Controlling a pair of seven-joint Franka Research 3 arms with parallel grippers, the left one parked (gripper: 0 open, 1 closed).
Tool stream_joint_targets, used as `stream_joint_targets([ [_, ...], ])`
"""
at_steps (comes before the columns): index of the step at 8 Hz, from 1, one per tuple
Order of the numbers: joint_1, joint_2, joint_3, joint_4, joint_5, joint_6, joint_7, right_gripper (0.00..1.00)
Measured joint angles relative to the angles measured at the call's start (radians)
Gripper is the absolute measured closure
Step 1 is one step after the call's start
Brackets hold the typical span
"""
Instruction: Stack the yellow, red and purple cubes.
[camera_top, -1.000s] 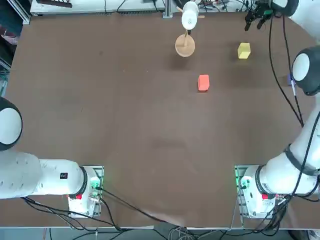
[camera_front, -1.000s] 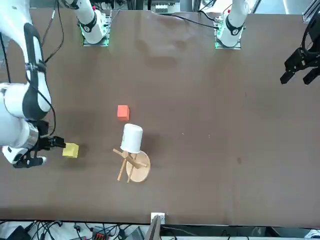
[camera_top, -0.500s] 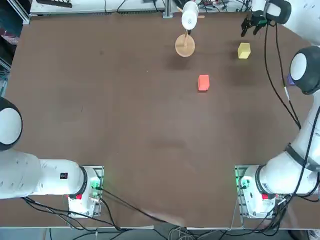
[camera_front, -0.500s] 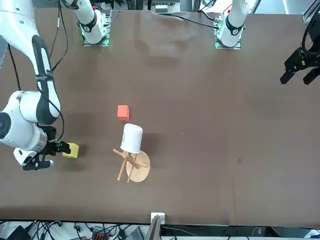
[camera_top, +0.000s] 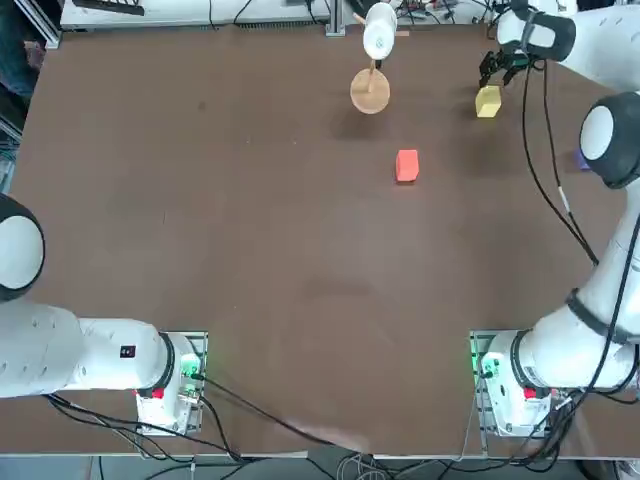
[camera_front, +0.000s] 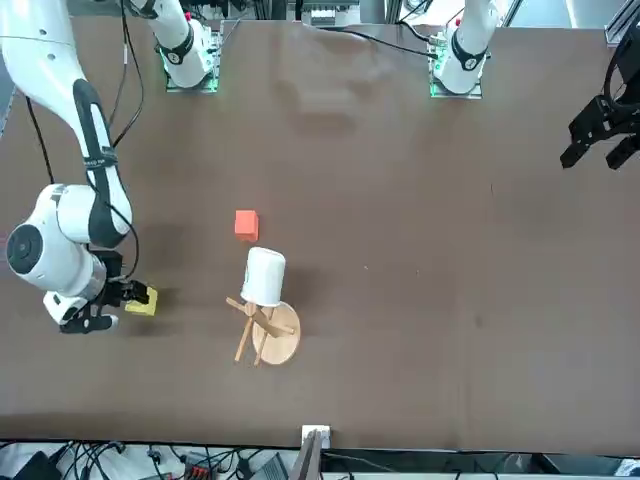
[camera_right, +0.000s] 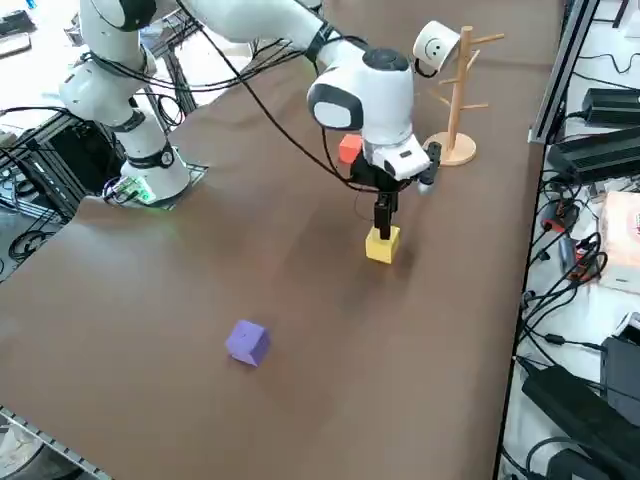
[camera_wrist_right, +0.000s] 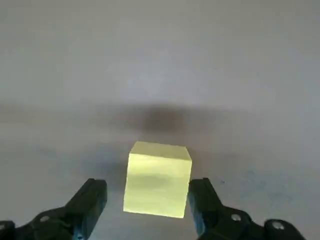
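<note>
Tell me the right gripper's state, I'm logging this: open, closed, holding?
Right gripper: open, at the yellow cube, not gripping it.

The right arm reaches far forward over the tabletop, its gripper (camera_wrist_right: 147, 202) pointing down, fingers (camera_wrist_right: 90, 205) spread open.

top view: looked down from overhead the robot's way, the arms' bases at the lower edge and the whole width of the table taken in
front view: aimed from across the table, facing the robot, with the bases at the upper edge
right side view: raised at the robot's own right side, directed diagonally down over the table; the purple cube (camera_right: 248, 342) is set nearer to it than the yellow cube (camera_right: 382, 245)
right wrist view: carried on the working arm and aimed between its fingers; the closest of the four to the yellow cube
shared, top and front: the red cube (camera_top: 407, 166) and the mug stand (camera_front: 277, 333) are covered by both, from opposite sides
</note>
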Motion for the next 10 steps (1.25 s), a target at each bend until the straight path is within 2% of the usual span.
stream_joint_targets([
  [10,-0.009,0.031,-0.003,-0.016,0.001,0.018,0.043,0.00],
])
